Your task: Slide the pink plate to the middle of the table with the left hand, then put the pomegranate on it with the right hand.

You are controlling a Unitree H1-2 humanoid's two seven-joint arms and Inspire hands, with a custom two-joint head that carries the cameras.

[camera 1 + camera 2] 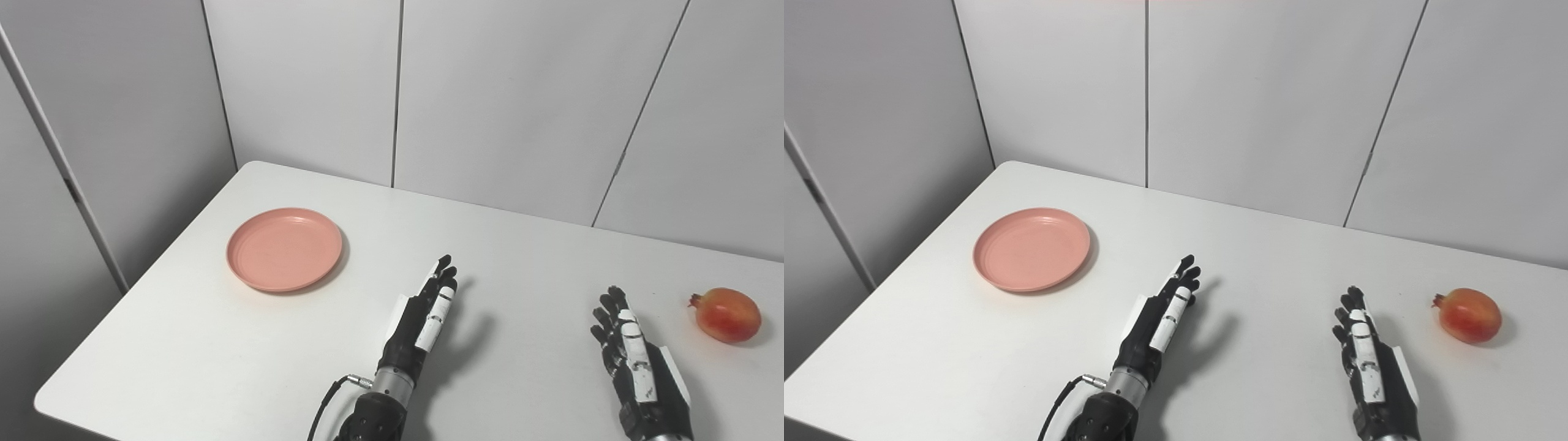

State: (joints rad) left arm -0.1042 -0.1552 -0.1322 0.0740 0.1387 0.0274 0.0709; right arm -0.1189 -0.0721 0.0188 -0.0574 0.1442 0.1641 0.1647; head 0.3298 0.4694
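Note:
A round pink plate (284,248) lies empty on the left part of the white table (343,367). My left hand (422,318) hovers near the table's middle, right of the plate and apart from it, fingers stretched out, open and holding nothing. A red-orange pomegranate (727,314) rests at the table's right side, its crown pointing left. My right hand (634,361) is low at the front right, to the left of the fruit with a clear gap, also open with straight fingers.
Grey wall panels (502,92) stand just behind the table's far edge. The table's left edge and rounded far-left corner (46,401) lie close to the plate's side. A black cable (327,398) loops at my left wrist.

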